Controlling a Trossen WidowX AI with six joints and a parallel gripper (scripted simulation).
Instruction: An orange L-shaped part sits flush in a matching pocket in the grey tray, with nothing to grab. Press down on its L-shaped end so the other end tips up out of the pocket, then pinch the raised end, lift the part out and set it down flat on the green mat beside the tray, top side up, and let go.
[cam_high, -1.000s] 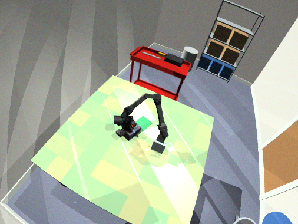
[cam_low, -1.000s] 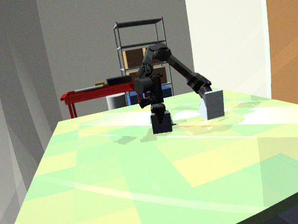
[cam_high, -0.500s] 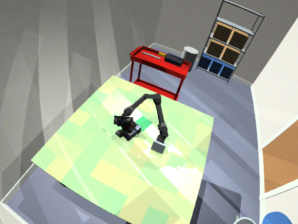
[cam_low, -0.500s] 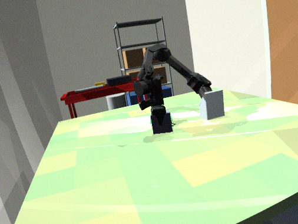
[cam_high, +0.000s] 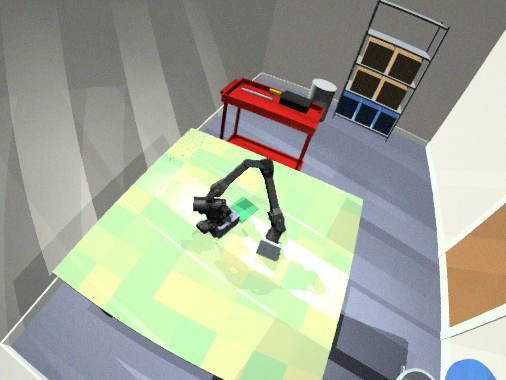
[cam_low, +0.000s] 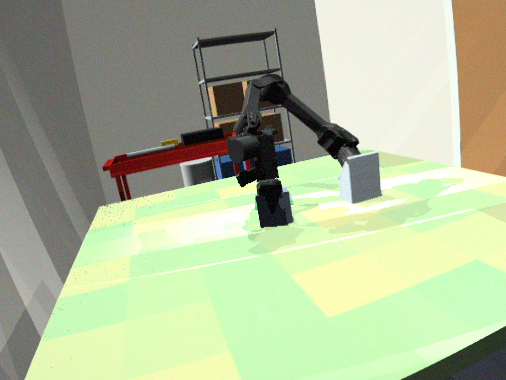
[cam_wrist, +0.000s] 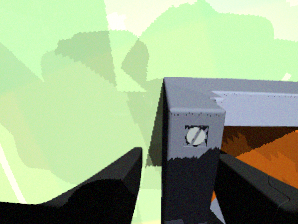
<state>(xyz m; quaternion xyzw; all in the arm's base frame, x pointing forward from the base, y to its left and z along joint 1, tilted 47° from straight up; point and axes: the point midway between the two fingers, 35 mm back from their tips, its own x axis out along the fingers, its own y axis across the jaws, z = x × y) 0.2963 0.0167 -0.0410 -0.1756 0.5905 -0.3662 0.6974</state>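
Here, no readable writing anywhere you look. Grey tray (cam_wrist: 193, 106) on counter (cam_low: 210, 300) holds orange part (cam_wrist: 266, 156) in pocket. End effector (cam_wrist: 176, 196) low at tray, fingers partly apart, straddling tray's corner wall, gripping nothing. Green mat (cam_high: 246, 206) just beside tray.

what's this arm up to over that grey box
A single black arm has its tool lowered onto the grey tray, fingers part open and gripping nothing. The orange part sits in the tray's pocket; the green mat beside it has nothing on it.
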